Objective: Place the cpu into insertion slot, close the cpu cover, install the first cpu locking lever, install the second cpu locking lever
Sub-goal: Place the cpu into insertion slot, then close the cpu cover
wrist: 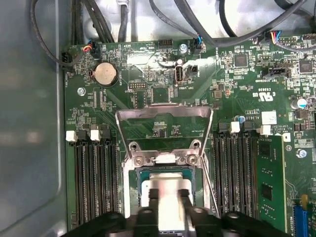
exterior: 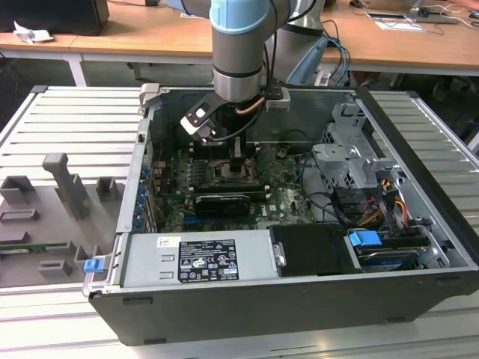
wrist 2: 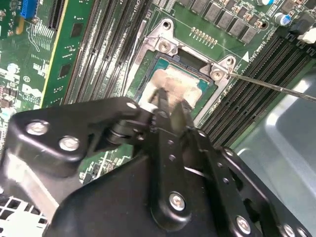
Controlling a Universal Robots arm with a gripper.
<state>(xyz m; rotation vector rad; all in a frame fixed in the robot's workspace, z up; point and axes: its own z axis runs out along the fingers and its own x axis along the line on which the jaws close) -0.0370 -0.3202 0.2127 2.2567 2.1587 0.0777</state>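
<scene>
Between memory slots (wrist: 96, 173), end effector (wrist: 169, 195) hovers over cpu (wrist 2: 170, 81).

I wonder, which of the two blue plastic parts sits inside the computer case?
The blue tab, inside on the exterior view's right; the blue clip sits outside the case, at its corner.

arm (exterior: 238, 45) was a silver-grey cylinder with a pale blue joint cap (exterior: 238, 16) and a dark band at the wrist. black-and-white camera block (exterior: 200, 120) sat on the wrist's side, black cable (exterior: 238, 132) looped beneath. gripper (wrist 2: 172, 101) was matte black: rounded plate links, bright silver screws (wrist 2: 177, 201) at the pivots.
</scene>
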